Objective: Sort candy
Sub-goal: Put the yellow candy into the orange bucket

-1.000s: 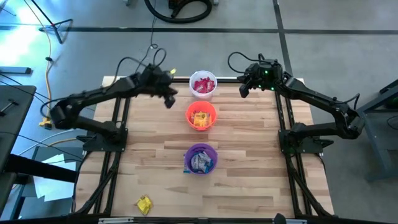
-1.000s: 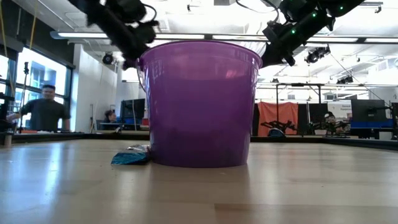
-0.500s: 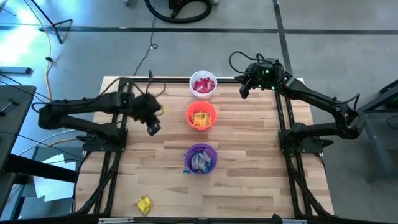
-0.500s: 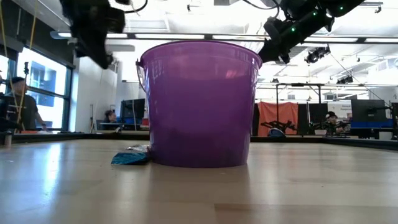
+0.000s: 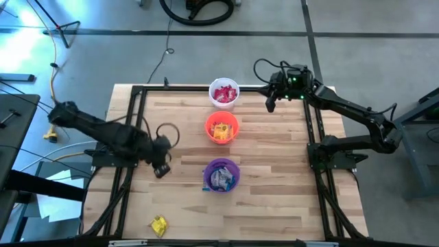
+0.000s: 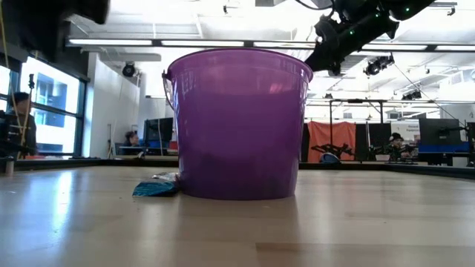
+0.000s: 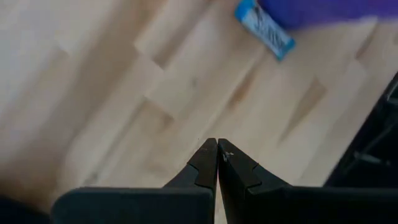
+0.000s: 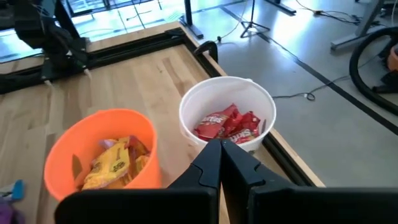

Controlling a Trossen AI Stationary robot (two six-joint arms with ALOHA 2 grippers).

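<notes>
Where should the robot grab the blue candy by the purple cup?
Across the narrow middle of the blue candy, coming straight down from above. It lies flat on the table, so there's no edge to pinch sideways, and the purple cup stands close by one end. The left gripper is nearest, probably.

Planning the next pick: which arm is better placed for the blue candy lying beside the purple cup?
Left. The left gripper, shut and empty, hovers near the purple cup and blue candy; the right gripper waits by the white cup.
</notes>
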